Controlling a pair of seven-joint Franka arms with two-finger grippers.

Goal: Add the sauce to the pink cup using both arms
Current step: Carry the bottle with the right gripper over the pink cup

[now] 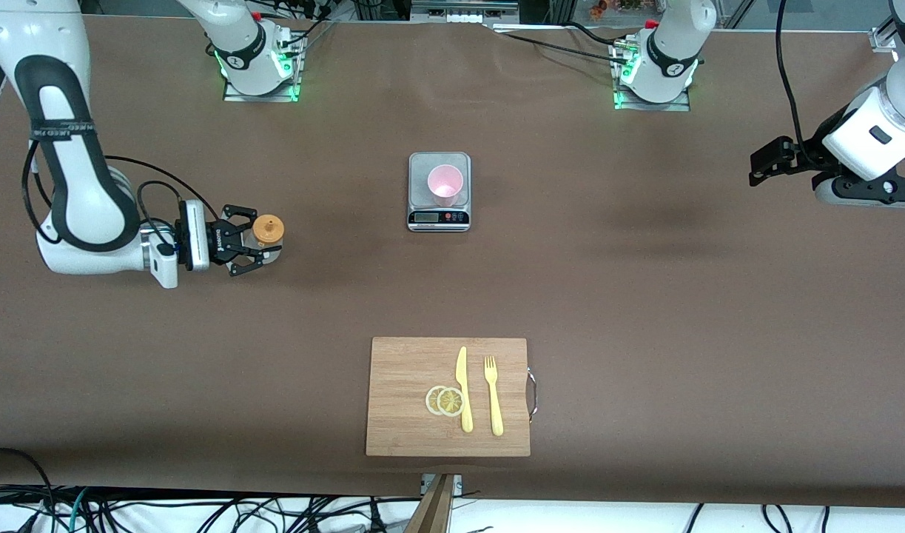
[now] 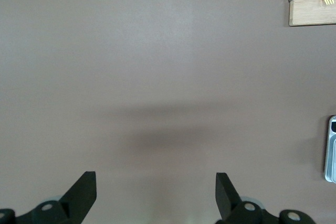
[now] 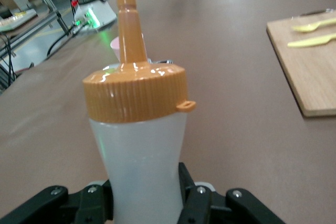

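Observation:
The sauce bottle (image 1: 268, 235), translucent whitish with an orange nozzle cap, is held upright above the table toward the right arm's end. My right gripper (image 1: 251, 249) is shut on its body, one finger on each side; the right wrist view shows the bottle (image 3: 140, 156) filling the gap between the fingers (image 3: 195, 198). The pink cup (image 1: 445, 184) stands upright on a small scale (image 1: 439, 218) mid-table; its rim shows past the nozzle (image 3: 115, 47). My left gripper (image 1: 764, 166) is open and empty, up over the left arm's end of the table (image 2: 156, 178).
A wooden cutting board (image 1: 408, 414) lies nearer the front camera than the scale, with a yellow knife (image 1: 463, 389), a yellow fork (image 1: 493, 394) and two lemon slices (image 1: 445, 400) on it. Its corner (image 2: 312, 9) and the scale's edge (image 2: 331, 149) show in the left wrist view.

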